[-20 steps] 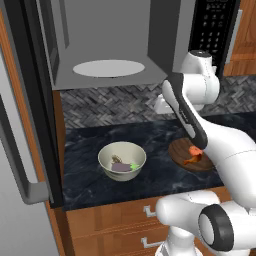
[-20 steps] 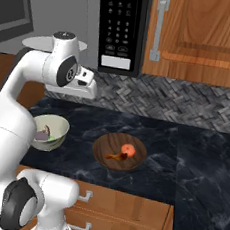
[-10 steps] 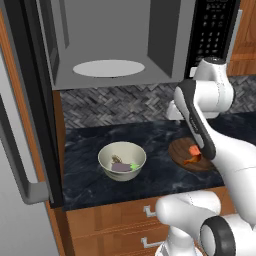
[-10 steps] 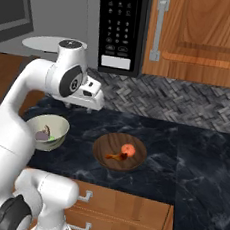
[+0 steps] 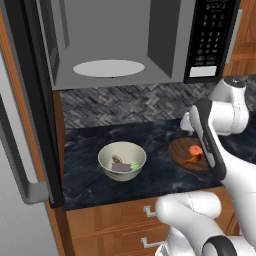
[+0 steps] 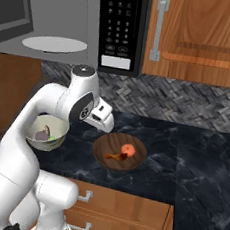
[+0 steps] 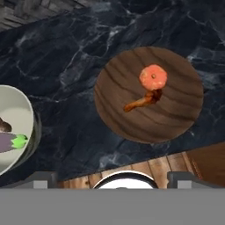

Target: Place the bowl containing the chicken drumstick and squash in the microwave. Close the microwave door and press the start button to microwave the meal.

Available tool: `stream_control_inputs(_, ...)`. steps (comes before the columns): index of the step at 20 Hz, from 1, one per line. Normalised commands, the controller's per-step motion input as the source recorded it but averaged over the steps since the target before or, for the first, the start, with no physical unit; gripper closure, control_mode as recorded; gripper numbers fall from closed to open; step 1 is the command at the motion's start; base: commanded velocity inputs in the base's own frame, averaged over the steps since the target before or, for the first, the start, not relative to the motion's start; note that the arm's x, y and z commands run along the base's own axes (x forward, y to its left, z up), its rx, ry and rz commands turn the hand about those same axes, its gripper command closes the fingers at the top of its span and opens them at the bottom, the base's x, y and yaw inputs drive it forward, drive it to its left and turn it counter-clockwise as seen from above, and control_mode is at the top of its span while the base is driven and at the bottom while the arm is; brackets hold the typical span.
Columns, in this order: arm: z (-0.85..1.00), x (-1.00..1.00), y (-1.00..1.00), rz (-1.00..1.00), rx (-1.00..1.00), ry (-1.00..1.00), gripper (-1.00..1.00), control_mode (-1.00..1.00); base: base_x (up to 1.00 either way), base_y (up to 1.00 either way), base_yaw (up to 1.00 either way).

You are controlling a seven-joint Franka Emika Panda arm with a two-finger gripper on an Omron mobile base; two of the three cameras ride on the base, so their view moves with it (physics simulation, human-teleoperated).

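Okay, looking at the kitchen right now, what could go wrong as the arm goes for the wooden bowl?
1. The cream bowl sits close beside the wooden bowl on the counter; the arm might bump it or pick the wrong one.
2. The squash and chicken drumstick lie loose in a shallow bowl, so tilting it could roll them out.
3. The microwave sits well above, so the lift may clip its lower edge.

In your left base view the arm (image 5: 212, 142) covers the right side of the wooden bowl (image 5: 181, 152), and the microwave door (image 5: 30, 125) runs off the top edge. In the hand view the cream bowl (image 7: 13, 132) is cut by the left edge. Its purple and green food (image 7: 11, 141) is an eggplant.
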Motion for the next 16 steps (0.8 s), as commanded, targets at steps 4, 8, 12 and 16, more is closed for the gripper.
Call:
stream_control_inputs(4, -0.32, -0.06, -0.35, -0.13, 0.07, 0.0, -1.0, -1.0, 0.0, 0.0, 0.0)
stream_control_inputs(8, -0.23, -0.06, -0.31, -0.06, 0.06, 0.0, -1.0, -1.0, 0.0, 0.0, 0.0)
stream_control_inputs(12, -0.2, -0.06, -0.29, -0.02, 0.07, 0.0, -1.0, -1.0, 0.0, 0.0, 0.0)
stream_control_inputs(16, -0.21, -0.1, -0.36, -0.01, 0.11, 0.0, -1.0, -1.0, 0.0, 0.0, 0.0)
